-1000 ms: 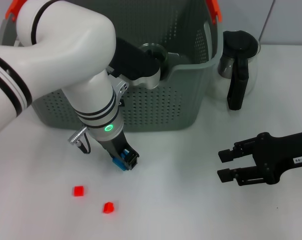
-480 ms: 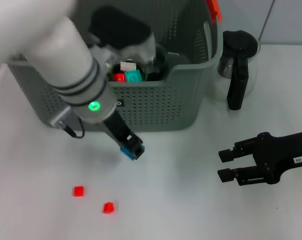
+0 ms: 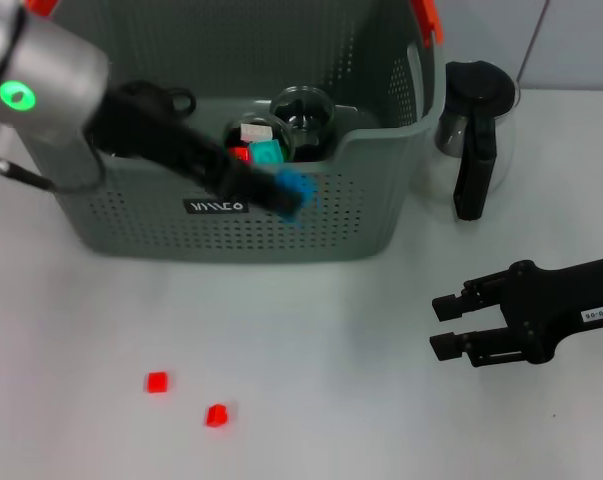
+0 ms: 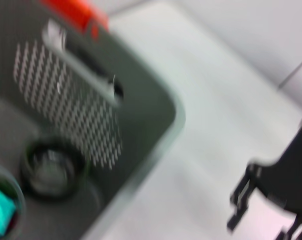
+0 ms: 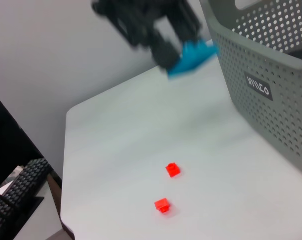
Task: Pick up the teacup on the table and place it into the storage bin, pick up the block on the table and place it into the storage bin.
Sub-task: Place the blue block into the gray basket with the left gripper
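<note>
**Over the bin's front wall: block in transit**

At twelve o'clock of the surface (image 3: pixel 311 400), the left claw (image 3: pixel 293 195) is holding a blue block (image 3: pixel 297 192) in the air in front of the bin (image 3: pixel 371 215). Inside, a teacup (image 3: pixel 303 110) is sitting, so the second step seems under way. Next, the claw needs to clear the rim and release. At four o'clock, the right claw (image 3: pixel 449 325) is idling, jaws wide. Only the right wrist view is showing the two red blocks (image 5: pixel 173 169) from the side; the left wrist view is showing the bin's interior.
</note>
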`<state>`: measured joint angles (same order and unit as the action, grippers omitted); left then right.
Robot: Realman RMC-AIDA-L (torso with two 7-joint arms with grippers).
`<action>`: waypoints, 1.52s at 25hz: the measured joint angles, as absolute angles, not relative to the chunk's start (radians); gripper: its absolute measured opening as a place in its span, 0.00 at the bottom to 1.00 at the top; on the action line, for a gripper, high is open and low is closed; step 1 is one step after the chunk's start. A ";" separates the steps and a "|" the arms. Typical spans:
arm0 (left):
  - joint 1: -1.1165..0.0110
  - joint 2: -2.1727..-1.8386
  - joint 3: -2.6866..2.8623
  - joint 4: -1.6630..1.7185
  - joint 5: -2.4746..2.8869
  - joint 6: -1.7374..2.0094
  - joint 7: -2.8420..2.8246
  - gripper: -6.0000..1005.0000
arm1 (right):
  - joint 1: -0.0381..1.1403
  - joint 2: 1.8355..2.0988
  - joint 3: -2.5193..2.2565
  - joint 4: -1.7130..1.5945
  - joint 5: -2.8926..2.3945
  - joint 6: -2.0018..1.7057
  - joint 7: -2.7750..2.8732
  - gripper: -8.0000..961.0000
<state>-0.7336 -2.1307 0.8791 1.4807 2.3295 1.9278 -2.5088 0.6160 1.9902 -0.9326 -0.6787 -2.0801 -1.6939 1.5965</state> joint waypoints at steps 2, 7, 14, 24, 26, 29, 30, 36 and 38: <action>-0.734 -2.107 0.832 1.479 2.263 1.926 -2.500 0.41 | 0.616 1.990 -0.933 -0.679 -2.080 -1.694 1.598 0.59; -0.747 -2.066 0.750 1.430 2.145 1.841 -2.487 0.41 | 0.617 1.990 -0.932 -0.681 -2.078 -1.693 1.598 0.59; -0.819 -2.029 0.756 1.203 2.160 1.606 -2.397 0.41 | 0.619 1.991 -0.925 -0.685 -2.068 -1.706 1.599 0.59; -0.875 -2.024 0.864 1.019 2.406 1.297 -2.324 0.41 | 0.620 1.993 -0.905 -0.686 -2.068 -1.710 1.599 0.59; -0.884 -2.024 0.874 0.980 2.446 1.263 -2.327 0.41 | 0.620 1.993 -0.905 -0.686 -2.068 -1.710 1.597 0.59; -0.896 -2.026 0.881 0.931 2.486 1.218 -2.329 0.41 | 0.620 1.993 -0.905 -0.686 -2.068 -1.710 1.595 0.59; -0.899 -2.027 0.881 0.922 2.495 1.209 -2.331 0.41 | 0.620 1.993 -0.905 -0.686 -2.068 -1.711 1.595 0.59; -0.903 -2.035 0.884 0.917 2.535 1.184 -2.356 0.41 | 0.618 1.993 -0.905 -0.685 -2.068 -1.714 1.594 0.59; -0.895 -2.039 0.881 0.940 2.533 1.198 -2.363 0.43 | 0.616 1.994 -0.905 -0.685 -2.068 -1.714 1.593 0.59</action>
<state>-0.8950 -2.0390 0.8807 0.9396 2.5326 1.1977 -2.3632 0.6155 1.9937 -0.9050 -0.6852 -2.0678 -1.7136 1.5931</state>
